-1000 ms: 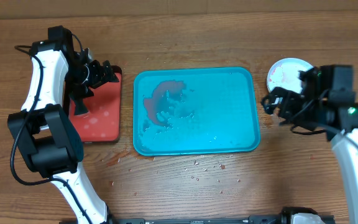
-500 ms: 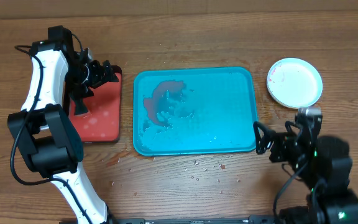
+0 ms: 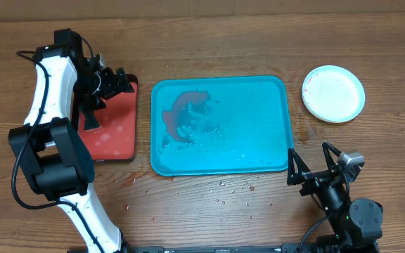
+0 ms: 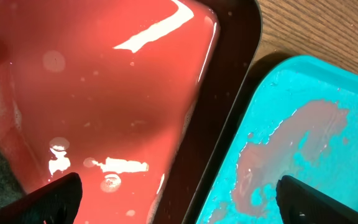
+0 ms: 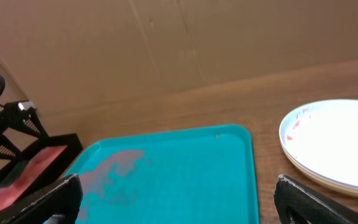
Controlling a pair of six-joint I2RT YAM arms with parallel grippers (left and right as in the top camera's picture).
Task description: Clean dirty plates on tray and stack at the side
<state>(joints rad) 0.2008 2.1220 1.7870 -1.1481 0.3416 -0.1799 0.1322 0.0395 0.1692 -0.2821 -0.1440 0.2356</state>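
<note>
Left claw (image 4: 179,204) wide above red tray (image 4: 104,93), right claw (image 5: 176,194) wide, stacked plates (image 5: 334,138) cut off, count unclear

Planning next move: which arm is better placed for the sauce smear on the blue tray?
Left: left pincer hangs over the red tray beside the smear; right pincer is off the near right corner.

Turquoise tray (image 3: 253,123) flat at centre of table (image 3: 209,42), red sauce smear (image 3: 181,114) on its left half, plates (image 3: 333,93) stacked towards the far right corner, white top plate red-flecked at its left rim.
</note>
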